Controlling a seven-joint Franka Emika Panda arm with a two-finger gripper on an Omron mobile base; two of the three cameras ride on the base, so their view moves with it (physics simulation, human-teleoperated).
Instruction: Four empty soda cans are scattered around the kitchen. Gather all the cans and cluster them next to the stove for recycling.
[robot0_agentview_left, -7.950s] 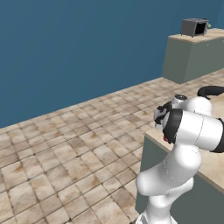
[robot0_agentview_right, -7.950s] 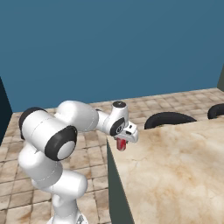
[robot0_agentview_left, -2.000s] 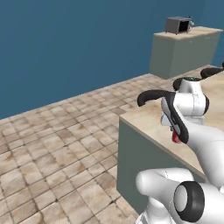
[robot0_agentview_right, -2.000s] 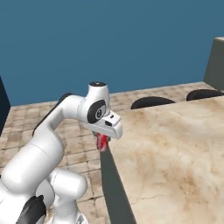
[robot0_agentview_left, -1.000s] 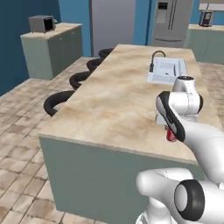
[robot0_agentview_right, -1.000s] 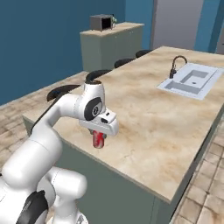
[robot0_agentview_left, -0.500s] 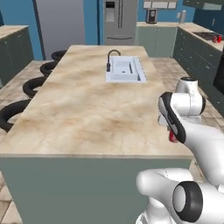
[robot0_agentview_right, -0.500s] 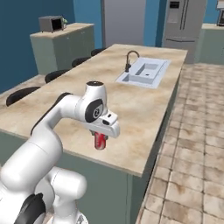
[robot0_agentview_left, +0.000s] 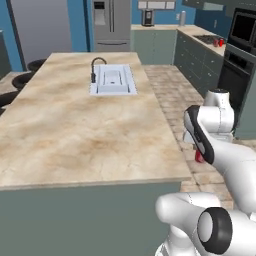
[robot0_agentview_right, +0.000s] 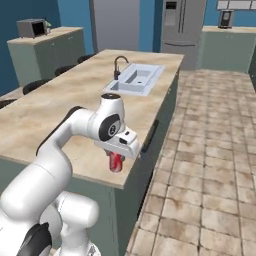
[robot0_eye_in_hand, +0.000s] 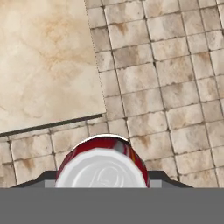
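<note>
Soda can, red with a silvery top, hangs clamped in the jaws beside the island desk edge above the tiled floor, so delivery to the far stove looks barely begun

Red soda can above tiled floor, counter corner

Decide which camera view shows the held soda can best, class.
The hand view: the soda can sits close up, silvery top and red wall clear. The right base view shows it small under the gripper; the left base view shows a red sliver.
</note>
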